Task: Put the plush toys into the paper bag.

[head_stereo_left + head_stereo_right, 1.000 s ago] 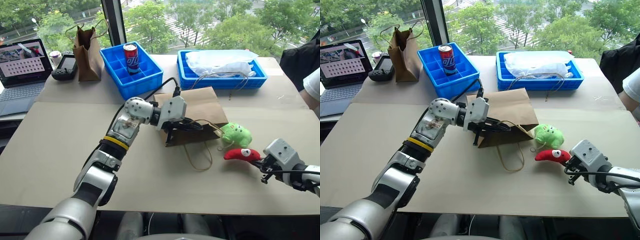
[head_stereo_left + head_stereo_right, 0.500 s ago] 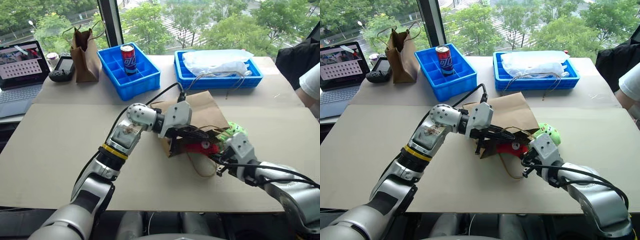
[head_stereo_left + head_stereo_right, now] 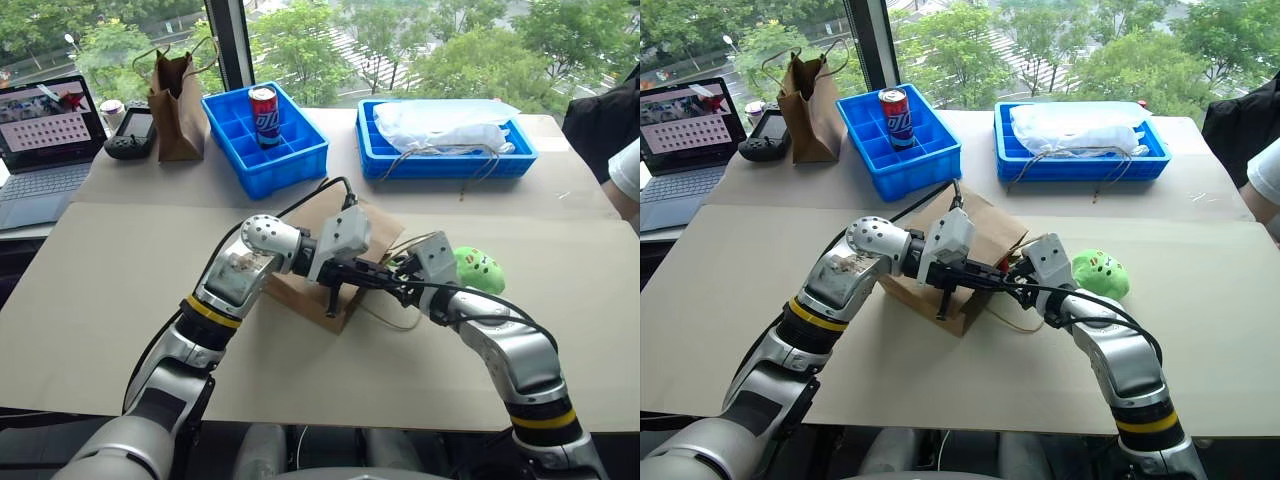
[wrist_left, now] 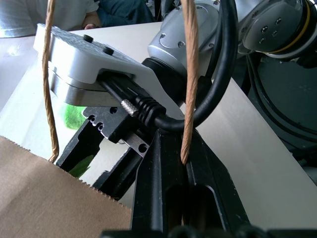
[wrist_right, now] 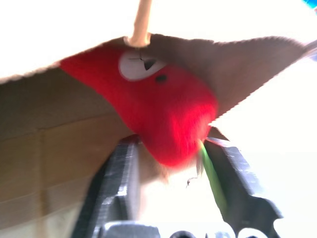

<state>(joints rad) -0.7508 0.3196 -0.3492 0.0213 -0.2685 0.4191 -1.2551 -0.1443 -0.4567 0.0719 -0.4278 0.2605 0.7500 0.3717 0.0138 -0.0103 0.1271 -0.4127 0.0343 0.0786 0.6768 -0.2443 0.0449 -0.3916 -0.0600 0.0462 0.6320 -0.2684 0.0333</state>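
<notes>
Beige counter [image 3: 120, 280], inspected left to right: my left end effector [image 3: 372, 277] is clamped on the paper bag [image 3: 300, 288] handle, holding its mouth. Red chili toy [image 5: 163, 111] sits just inside, between my right end effector's [image 3: 408, 279] parted fingers. Green toy [image 3: 478, 270] lies rightward, nearest my right arm.

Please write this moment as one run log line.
left gripper: shut on bag handle | right gripper: open, red chili toy at paper bag mouth | green toy: on table

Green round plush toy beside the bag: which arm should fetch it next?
Right. The right end effector is beside the green round plush toy; the left end effector is shut on the wide brown paper bag's cord handle.
</notes>
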